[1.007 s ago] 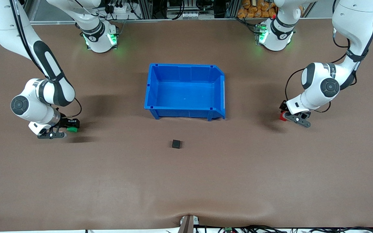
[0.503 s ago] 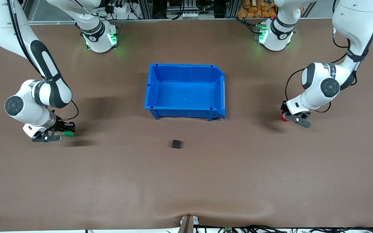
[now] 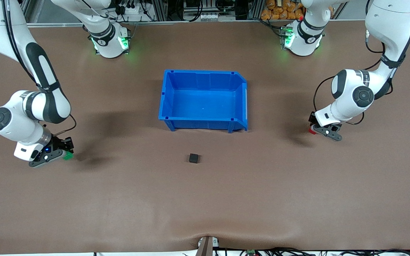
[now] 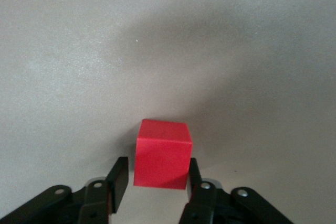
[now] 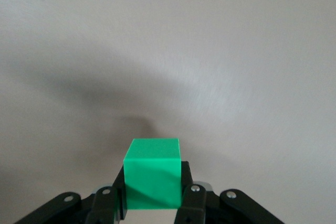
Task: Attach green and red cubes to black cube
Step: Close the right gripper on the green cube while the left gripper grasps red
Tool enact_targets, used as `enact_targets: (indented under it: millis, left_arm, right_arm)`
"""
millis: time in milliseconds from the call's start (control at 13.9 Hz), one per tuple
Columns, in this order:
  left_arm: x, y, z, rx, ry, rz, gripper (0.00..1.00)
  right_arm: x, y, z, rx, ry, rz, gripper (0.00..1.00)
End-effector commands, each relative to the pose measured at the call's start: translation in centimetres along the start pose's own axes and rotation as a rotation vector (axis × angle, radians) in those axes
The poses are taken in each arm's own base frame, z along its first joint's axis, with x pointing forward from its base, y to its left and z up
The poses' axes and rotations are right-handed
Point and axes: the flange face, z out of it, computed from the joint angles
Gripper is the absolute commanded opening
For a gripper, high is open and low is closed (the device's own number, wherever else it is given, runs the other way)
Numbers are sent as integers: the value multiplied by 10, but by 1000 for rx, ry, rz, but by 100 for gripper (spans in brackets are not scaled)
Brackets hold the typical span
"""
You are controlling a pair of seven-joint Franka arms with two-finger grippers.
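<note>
The black cube [image 3: 193, 158] lies alone on the brown table, nearer the front camera than the blue bin. My right gripper [image 3: 64, 151], over the right arm's end of the table, is shut on the green cube [image 3: 68, 155]. The right wrist view shows that green cube [image 5: 153, 174] clamped between both fingers of the right gripper [image 5: 153, 195]. My left gripper [image 3: 315, 127] is low at the left arm's end, straddling the red cube [image 3: 310, 131], which is mostly hidden. In the left wrist view the left gripper [image 4: 156, 176] is open around the red cube [image 4: 161, 153], with a gap at one finger.
The open blue bin [image 3: 203, 73] stands mid-table, farther from the front camera than the black cube, and is empty. The two arm bases with green lights stand along the table's top edge. Cables run along the table's near edge.
My right gripper has carried the green cube toward the right arm's end of the table. The left gripper has hardly moved and now covers more of the red cube.
</note>
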Motion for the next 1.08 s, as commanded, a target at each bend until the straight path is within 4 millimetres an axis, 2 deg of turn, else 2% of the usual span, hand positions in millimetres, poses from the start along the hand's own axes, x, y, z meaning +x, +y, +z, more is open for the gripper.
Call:
enact_targets:
  millis: [0,72,144,288,359,647,863,1007]
  left_arm:
    - [4,-1,2,8,7,29,45]
    - [4,-1,2,8,7,29,41]
    - [4,-1,2,8,7,29,33]
    - [5,-1,1,9,8,32,9]
    - [6,0,-1,13,11,41,0]
    - [31,-2,-23,44,60,273,0]
    - [72,23,-51,67,98,373,0]
    - [106,43,-81,80,93,424,0]
  right_arm:
    - [30,5,-19,-27,35,-177,0]
    - [38,8,-24,-38,48,-201,0]
    - [51,3,-30,-49,61,-241,0]
    - [74,-8,-46,-74,88,-355,0]
    - [84,-13,-52,-86,97,-421,0]
    - [121,-28,-58,-114,111,-685,0]
    - [154,-47,-57,-65,80,-891,0]
    - [175,-69,-57,-18,80,-1008,0]
